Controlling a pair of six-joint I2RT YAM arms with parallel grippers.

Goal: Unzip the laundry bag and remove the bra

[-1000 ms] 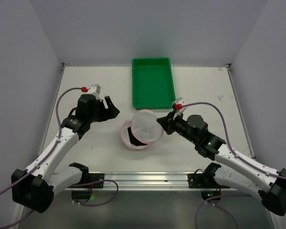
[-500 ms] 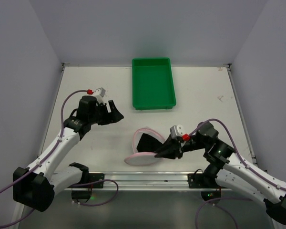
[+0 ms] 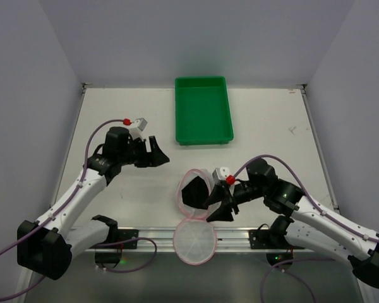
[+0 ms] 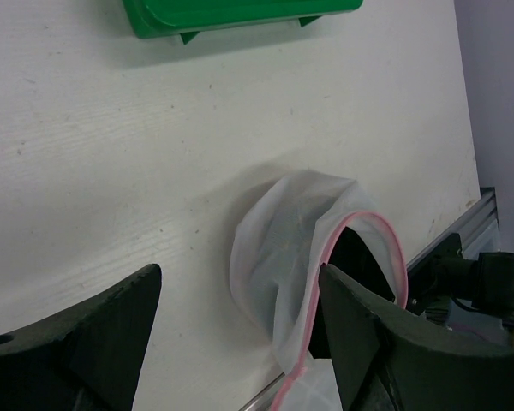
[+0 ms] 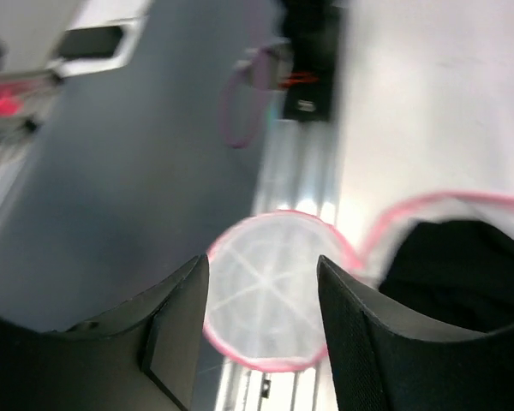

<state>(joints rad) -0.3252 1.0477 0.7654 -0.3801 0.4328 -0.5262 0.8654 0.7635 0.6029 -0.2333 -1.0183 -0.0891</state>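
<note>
The laundry bag [image 3: 184, 201] lay unzipped well nearer than the green tray [image 3: 203, 140], just beside the right gripper [image 3: 216, 207], whose jaws stood spread and empty; its round, translucent mesh face, rimmed in pink, hung past the table [image 3: 114, 113] edge; the black bra [image 3: 196, 190] showed inside the soft drum. The left gripper [image 3: 156, 151] hovered open, empty, near-left of the tray.

White arms [image 3: 72, 199] with black joints and hands [image 3: 159, 152] [image 3: 216, 206] — purple cables [image 3: 92, 135], red connectors [image 3: 126, 120].

laundry bag [image 4: 278, 248] unzipped, black bra [image 3: 194, 191] inside
</note>
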